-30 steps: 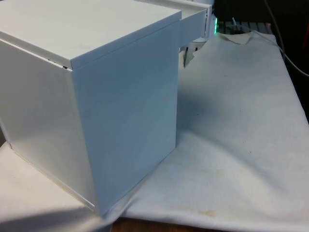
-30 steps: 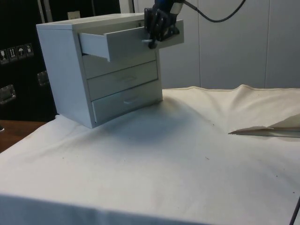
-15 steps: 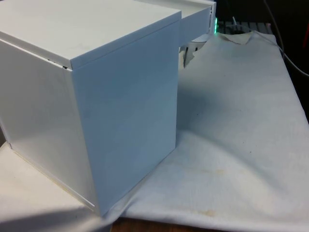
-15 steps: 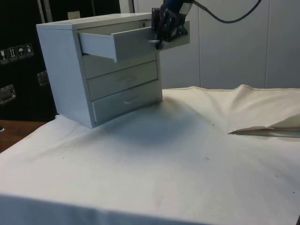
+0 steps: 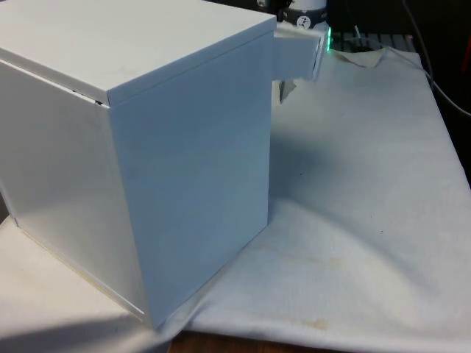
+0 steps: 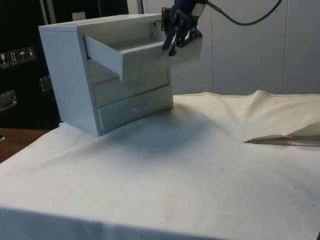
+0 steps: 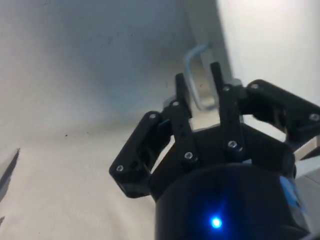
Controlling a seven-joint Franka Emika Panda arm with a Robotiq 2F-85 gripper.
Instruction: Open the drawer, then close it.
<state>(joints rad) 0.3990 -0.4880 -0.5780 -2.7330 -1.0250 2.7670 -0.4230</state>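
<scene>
dark cabinets (image 6: 22, 65), pale wall panels (image 6: 250, 50)

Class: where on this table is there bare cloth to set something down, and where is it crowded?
Free: the wide white cloth between the white chest of drawers and the cloth's fold. Crowded: at the pulled-out top drawer, where the black claw straddles the metal handle.

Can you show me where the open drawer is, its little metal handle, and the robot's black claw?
White open top drawer (image 6: 137, 56), side view, on its side wall.
Thin metal loop handle (image 7: 192, 60), wrist view, on its curved bar.
Black two-finger gripper (image 7: 198, 86), wrist view, between its fingertips.
</scene>
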